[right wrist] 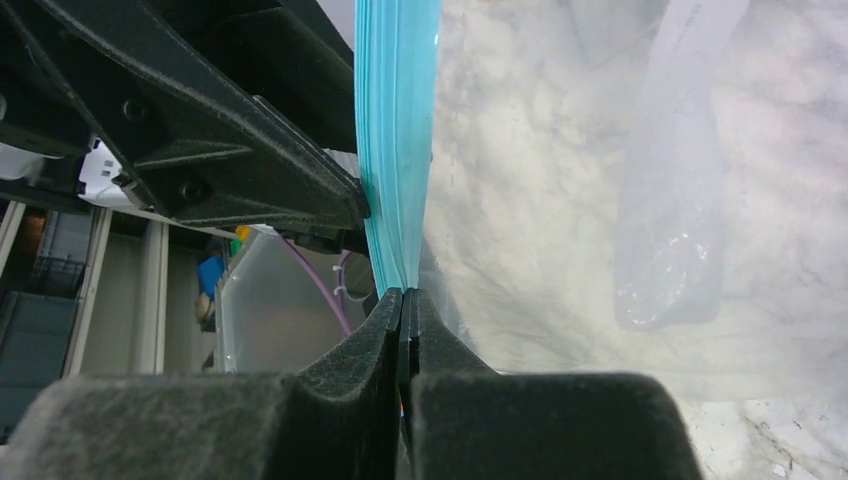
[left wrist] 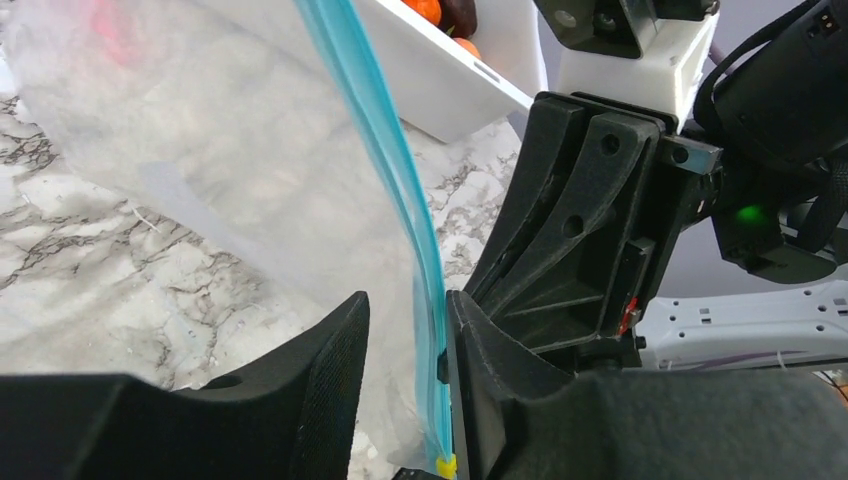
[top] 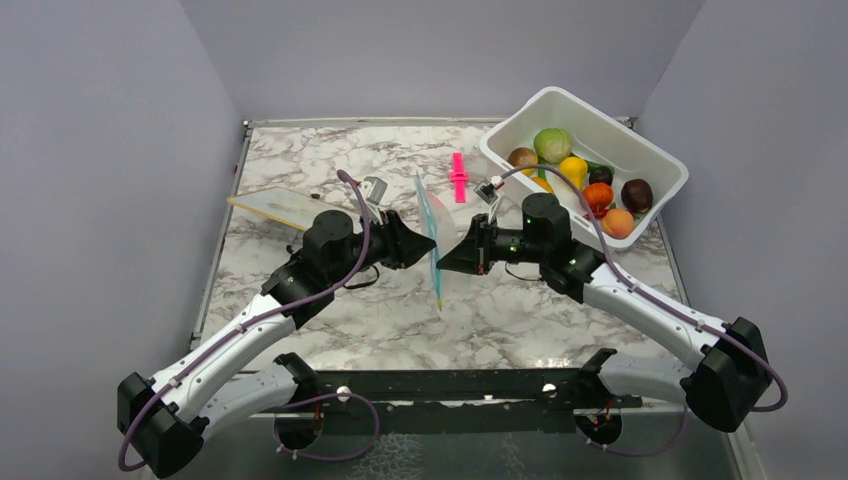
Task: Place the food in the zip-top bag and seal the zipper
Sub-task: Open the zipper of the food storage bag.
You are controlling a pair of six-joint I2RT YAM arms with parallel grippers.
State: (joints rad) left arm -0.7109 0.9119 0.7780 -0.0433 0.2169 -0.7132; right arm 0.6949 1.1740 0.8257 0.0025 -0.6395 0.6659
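The zipper (right wrist: 397,150) is pinched by the right gripper (right wrist: 403,300), while the left gripper (left wrist: 408,320) is spread loosely around it. The food (top: 575,172) is seen far right, nearer that arm.

We see a table (top: 330,160) with a grey-white marble pattern. A white tub (top: 620,128) stands at its far right corner, at an angle. A pink clip (top: 459,177) lies just left of it. A flat pale board (top: 275,207) lies near the left edge. Whether the zip-top bag (top: 430,225) over the middle touches the table, we cannot tell.
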